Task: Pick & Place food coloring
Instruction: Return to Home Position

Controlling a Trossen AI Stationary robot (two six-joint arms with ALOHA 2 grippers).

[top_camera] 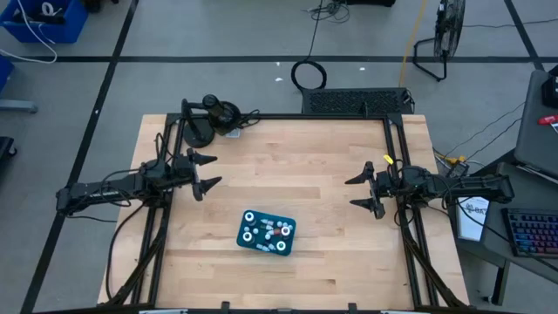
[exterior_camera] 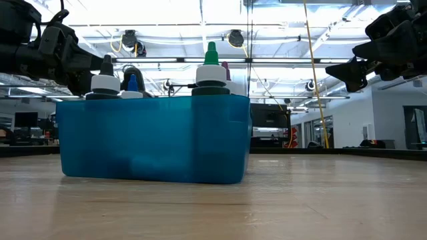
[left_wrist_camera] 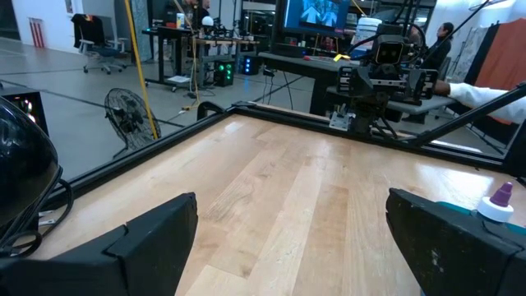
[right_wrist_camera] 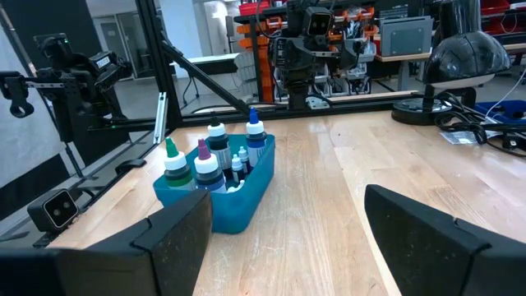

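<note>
1. High view: my left gripper (top_camera: pixel 212 170) is at left-centre of frame and my right gripper (top_camera: pixel 351 192) at right-centre. Each faces inward over the table (top_camera: pixel 296 157), well apart from everything. Both are spread and hold nothing. The food coloring bottles (top_camera: pixel 267 231) are all inside the blue bin (top_camera: pixel 241 235), lower centre of frame, between the two arms. I see no loose bottle on the wood, so I judge the placing done. Arms standing clear fits a park pose.
2. Low view: the bin wall fills centre-left and only the caps clear the rim. The green tip (exterior_camera: pixel 211 50) is tallest, with a white cap (exterior_camera: pixel 105 83) and a blue tip (exterior_camera: pixel 132 83) to its left. The big bottles stand upright, caps up, which is sensible against leaks. An arm shows in each upper corner, high above the table; my left is at upper left, my right at upper right. Anything shorter is hidden behind the wall.
3. Left wrist view: my own fingers sit at both bottom corners with a wide gap and bare wood between them. One purple-tipped bottle (left_wrist_camera: pixel 498 200) shows at the right edge; the rest are out of frame. The right arm is opposite, at top.
4. Right wrist view: fingers spread here too. This is the best look at the contents, with the bin left of centre. Four bigger bottles ring the edge and the small droppers (right_wrist_camera: pixel 238 168) huddle between them. No other view shows those as bottles. Packed this close, they prop each other up.
</note>
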